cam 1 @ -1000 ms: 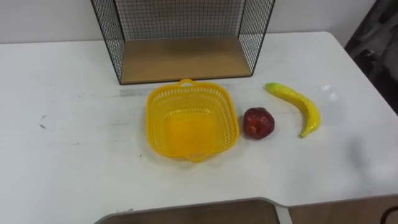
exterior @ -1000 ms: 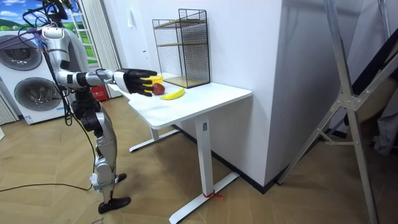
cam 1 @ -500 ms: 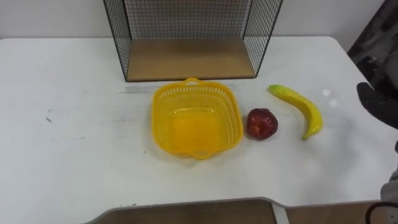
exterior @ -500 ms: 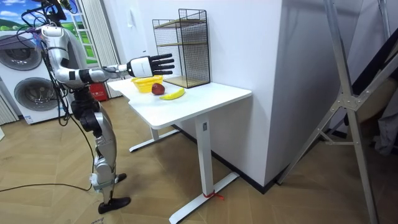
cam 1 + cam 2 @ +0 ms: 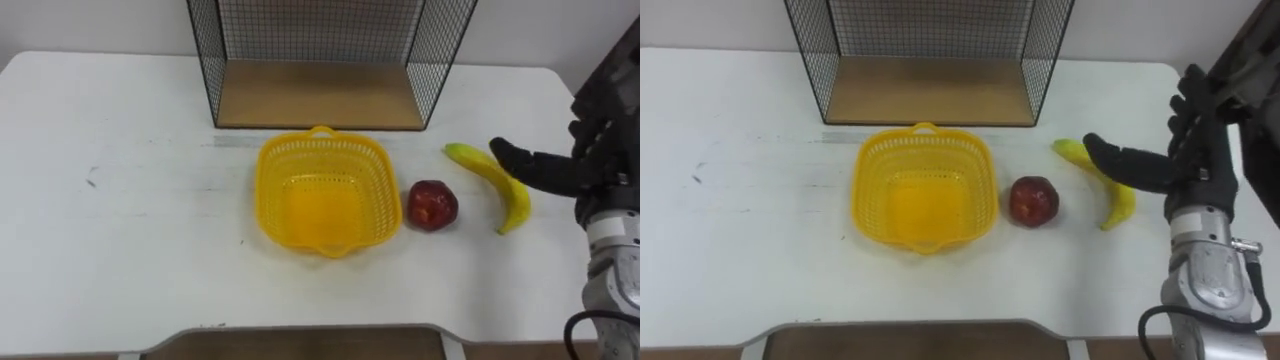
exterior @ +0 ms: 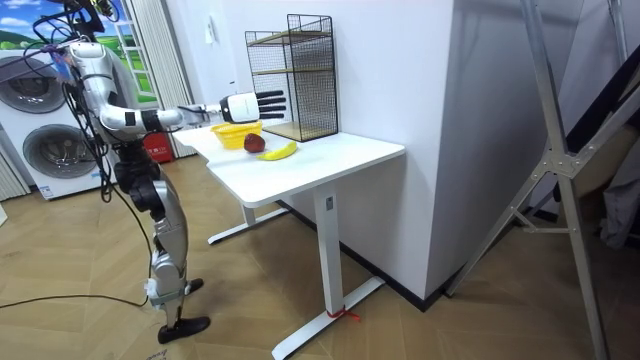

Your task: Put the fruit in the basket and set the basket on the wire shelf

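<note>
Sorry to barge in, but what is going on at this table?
The robot stands at the white table with its right hand open above the banana, holding nothing. The yellow basket is empty; the red apple lies just right of it, the banana farther right. The wire shelf stands behind the basket.

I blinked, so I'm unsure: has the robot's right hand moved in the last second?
Yes. The right hand has come in from the right toward the banana, which lies where it was; its thumb now crosses in front of it.
</note>
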Controlling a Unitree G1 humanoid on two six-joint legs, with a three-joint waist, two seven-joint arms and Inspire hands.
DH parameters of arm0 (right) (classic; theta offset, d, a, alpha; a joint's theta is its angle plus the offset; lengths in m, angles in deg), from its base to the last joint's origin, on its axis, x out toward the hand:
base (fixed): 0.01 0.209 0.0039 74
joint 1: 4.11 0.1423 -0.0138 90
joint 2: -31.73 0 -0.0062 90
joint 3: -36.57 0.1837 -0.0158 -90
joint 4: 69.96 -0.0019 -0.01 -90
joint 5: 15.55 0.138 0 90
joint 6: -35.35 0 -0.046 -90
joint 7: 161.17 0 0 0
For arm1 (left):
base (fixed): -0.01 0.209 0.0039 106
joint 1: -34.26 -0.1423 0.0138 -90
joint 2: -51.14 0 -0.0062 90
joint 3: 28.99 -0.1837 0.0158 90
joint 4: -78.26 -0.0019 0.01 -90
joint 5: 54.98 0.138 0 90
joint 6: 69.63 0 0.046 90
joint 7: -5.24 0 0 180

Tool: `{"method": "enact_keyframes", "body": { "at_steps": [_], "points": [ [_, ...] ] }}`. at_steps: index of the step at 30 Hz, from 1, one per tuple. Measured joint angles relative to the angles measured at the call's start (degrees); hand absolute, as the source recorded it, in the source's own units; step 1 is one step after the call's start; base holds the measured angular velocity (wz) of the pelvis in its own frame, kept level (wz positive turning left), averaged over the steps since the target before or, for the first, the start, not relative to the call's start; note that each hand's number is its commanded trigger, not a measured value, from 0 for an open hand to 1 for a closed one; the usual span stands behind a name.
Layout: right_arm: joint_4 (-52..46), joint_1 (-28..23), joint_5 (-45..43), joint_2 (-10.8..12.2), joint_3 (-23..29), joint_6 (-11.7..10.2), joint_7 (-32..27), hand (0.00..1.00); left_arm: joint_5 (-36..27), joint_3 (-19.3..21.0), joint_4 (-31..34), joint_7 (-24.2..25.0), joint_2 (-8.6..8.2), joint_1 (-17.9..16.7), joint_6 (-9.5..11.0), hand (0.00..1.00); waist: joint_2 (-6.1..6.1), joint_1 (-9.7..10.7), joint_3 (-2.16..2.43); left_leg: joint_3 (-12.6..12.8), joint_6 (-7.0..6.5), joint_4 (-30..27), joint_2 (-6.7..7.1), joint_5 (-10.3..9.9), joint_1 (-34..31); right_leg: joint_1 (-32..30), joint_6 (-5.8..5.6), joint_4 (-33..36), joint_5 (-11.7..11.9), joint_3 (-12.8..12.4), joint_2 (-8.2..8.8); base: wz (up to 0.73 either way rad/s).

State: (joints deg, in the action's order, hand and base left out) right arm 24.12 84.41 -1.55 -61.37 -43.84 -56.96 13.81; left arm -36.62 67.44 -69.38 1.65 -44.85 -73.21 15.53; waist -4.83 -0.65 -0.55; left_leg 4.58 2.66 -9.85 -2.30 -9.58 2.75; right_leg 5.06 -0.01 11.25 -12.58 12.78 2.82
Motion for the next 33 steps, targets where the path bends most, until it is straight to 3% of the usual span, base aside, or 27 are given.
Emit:
{"method": "enact_keyframes", "body": {
  "at_steps": [12,17,33],
  "points": [
    [0.1,0.2,-3.6,-0.3,-1.7,0.2,6.1,0.00,1.9,0.1,-0.1,0.2,0.34,0.3,0.1,0.00,-0.39,-1.2,0.26,0.0,0.00,-0.3,0.00,0.0,0.7,1.1,0.08,-0.7,0.1,-0.1,-0.02,0.00],
    [0.1,0.2,-3.6,-0.4,-2.5,1.2,7.9,0.00,2.6,0.1,0.0,0.2,0.46,0.7,0.1,0.00,-0.62,-1.4,0.23,0.0,0.00,0.0,0.00,0.0,1.1,1.7,0.07,-0.6,0.1,0.0,-0.02,0.00],
    [2.3,0.1,-3.8,-0.4,-5.8,1.2,13.0,0.00,2.6,-1.0,-0.1,0.2,1.78,1.5,0.1,0.00,-0.53,-1.3,0.08,0.1,0.00,-0.7,0.00,0.0,0.9,1.9,0.04,-0.7,0.2,0.4,0.02,0.01]
  ]
}}
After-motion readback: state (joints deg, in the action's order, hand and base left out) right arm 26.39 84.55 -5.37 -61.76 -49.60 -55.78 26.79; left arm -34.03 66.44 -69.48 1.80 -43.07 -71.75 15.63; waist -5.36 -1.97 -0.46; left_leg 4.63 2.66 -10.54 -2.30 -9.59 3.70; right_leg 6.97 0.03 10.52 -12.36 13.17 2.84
